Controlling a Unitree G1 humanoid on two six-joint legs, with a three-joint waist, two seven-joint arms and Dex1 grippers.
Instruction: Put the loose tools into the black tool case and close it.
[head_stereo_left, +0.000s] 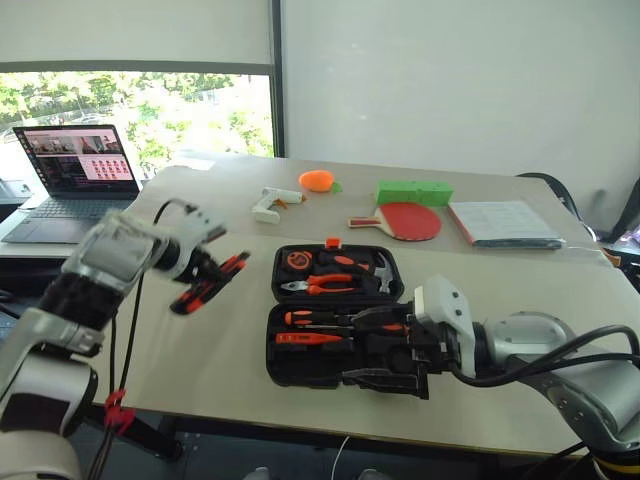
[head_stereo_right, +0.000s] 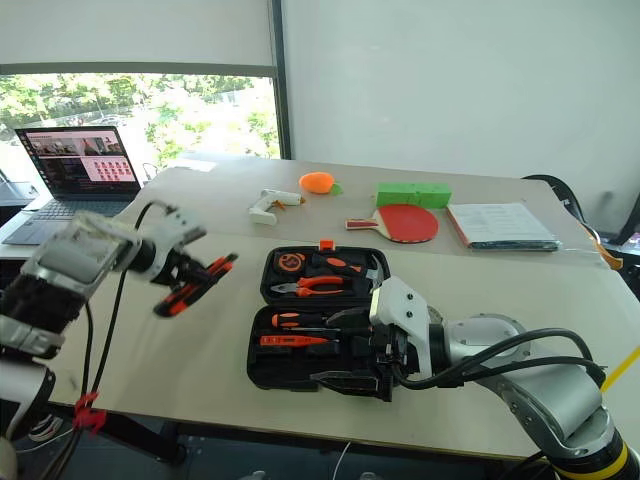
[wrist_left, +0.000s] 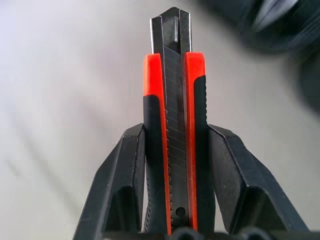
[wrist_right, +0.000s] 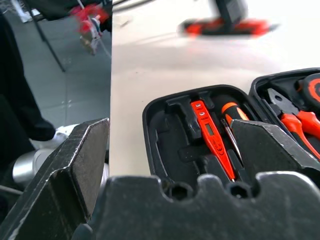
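The left gripper (head_stereo_left: 205, 272) has its jaws clamped on the black-and-orange utility knife (head_stereo_left: 208, 282), raised above the beige table (head_stereo_left: 200, 360) to the left of the open black tool case (head_stereo_left: 335, 315); the right gripper (head_stereo_left: 395, 365) stands wide apart at the case's near edge, hiding part of the near half. In the left wrist view the knife (wrist_left: 172, 135) sits upright between both black fingers (wrist_left: 122, 185), its lower end cut off by the frame. In the right wrist view the spread fingers (wrist_right: 75, 170) frame the case (wrist_right: 165, 135), with an orange tester pen (wrist_right: 210, 135) in a slot; the far knife (wrist_right: 225, 26) is blurred.
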